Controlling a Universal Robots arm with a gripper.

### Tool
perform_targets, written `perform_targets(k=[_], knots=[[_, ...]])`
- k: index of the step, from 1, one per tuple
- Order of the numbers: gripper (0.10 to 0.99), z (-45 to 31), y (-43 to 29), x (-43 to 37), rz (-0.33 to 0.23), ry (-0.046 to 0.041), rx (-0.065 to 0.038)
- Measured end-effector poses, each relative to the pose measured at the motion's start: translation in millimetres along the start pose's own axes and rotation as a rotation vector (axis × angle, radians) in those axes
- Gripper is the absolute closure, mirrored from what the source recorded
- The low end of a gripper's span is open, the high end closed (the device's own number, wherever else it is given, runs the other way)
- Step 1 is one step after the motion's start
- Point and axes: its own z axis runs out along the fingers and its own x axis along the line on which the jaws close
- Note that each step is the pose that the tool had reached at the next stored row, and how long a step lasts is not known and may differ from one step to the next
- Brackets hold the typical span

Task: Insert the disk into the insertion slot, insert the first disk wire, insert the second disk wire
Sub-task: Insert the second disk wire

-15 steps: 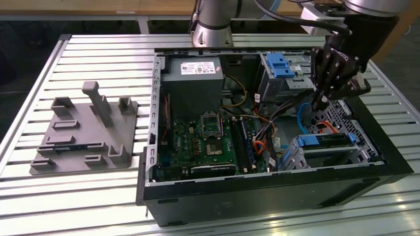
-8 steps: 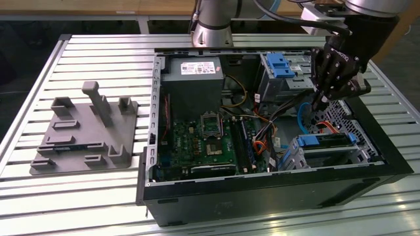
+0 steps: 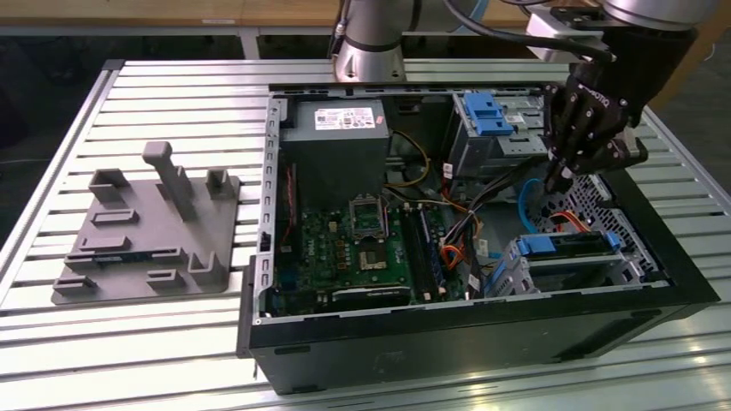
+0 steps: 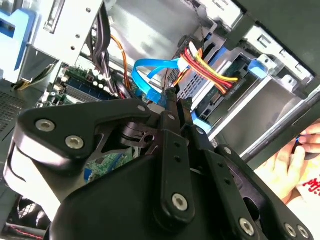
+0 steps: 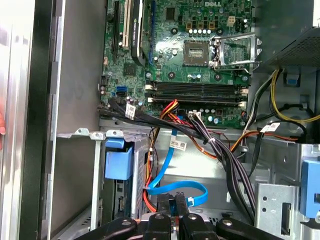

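Observation:
The disk, silver in a blue carrier, lies inside the insertion slot, a grey cage at the case's corner on the exterior view's right. The first disk wire, an orange, red and yellow bundle, runs to the disk's end. My gripper hangs inside the case just behind the disk. Its fingers are shut on the second disk wire near its end. That light-blue flat cable loops away from the fingertips above the case floor.
The open computer case holds a motherboard, a power supply and a blue-latched drive bay. A thick black cable bundle crosses near the gripper. A grey fixture plate lies on the table beside the case. A person's hand is outside the case wall.

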Motion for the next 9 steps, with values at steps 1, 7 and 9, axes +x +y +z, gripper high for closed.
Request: perform_targets(k=[1,7,9], knots=[[0.925,0.1,-2.9,0.0,0.000,-0.0001,-0.001],[0.925,0.7,-11.7,4.3,0.000,-0.0108,-0.003],[0.925,1.1,-11.5,8.6,0.000,-0.0134,-0.003]])
